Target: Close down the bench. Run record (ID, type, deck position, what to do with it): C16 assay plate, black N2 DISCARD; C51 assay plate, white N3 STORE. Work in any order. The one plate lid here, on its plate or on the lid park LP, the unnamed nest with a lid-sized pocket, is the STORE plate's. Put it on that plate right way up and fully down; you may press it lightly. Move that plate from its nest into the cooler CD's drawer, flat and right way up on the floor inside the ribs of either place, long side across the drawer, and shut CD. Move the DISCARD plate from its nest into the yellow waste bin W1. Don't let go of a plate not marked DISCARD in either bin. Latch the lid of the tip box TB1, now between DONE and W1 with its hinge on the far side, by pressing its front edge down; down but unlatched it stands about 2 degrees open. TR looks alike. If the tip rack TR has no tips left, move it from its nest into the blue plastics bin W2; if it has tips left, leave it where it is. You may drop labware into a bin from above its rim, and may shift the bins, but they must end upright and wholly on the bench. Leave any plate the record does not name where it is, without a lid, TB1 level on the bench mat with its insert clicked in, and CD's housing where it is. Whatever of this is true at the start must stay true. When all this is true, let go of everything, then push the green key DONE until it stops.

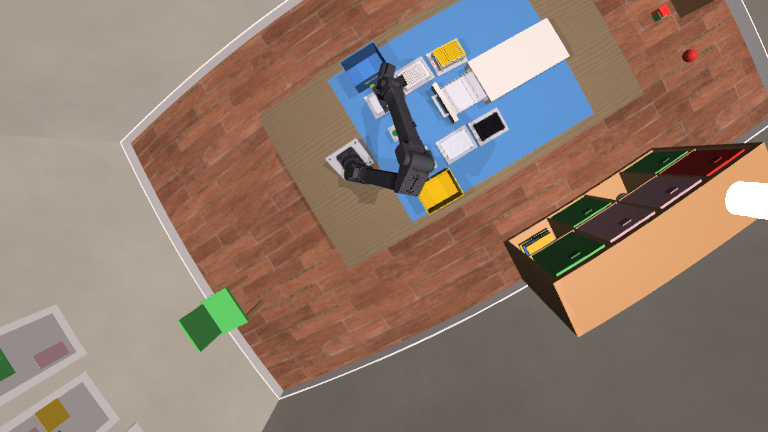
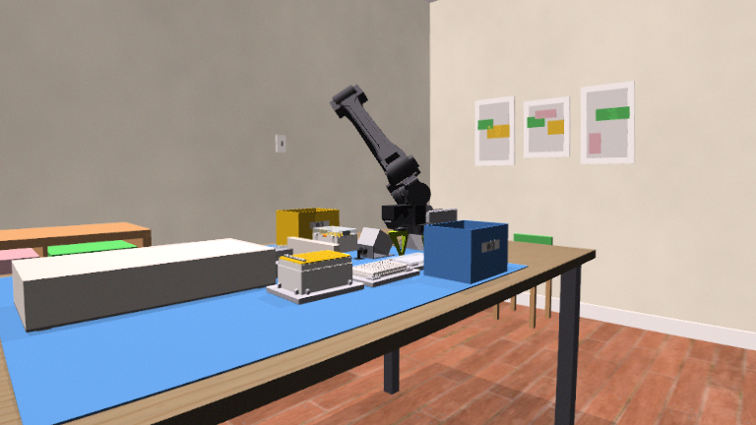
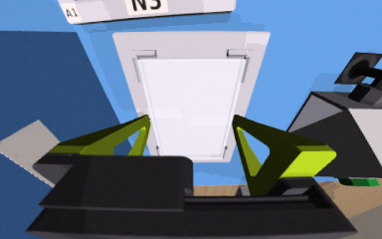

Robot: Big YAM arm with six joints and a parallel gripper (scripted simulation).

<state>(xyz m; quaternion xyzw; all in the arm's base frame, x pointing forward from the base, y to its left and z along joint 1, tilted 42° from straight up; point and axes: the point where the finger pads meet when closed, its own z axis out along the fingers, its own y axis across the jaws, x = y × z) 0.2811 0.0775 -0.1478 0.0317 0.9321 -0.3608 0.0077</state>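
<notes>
My gripper (image 3: 191,119) is open and empty, its fingers either side of the near end of the white plate lid (image 3: 191,102). The lid lies flat in the lid park's grey nest (image 3: 124,50). In the overhead view the gripper (image 1: 380,90) hangs over that nest, next to the blue bin W2 (image 1: 362,68). The white plate (image 1: 413,73) sits lidless in nest N3, whose label (image 3: 146,5) shows just beyond the lid. The black plate (image 1: 488,126) sits in its nest. The cooler CD (image 1: 518,59) has its drawer (image 1: 459,96) pulled out.
The tip rack TR (image 1: 448,53) shows a yellow top. Another white plate (image 1: 455,144) sits beside the black one. The yellow bin W1 (image 1: 441,190) is near the arm's base. The green DONE key (image 1: 394,133) lies by the arm. A grey wedge-shaped housing (image 3: 343,134) stands to the gripper's right.
</notes>
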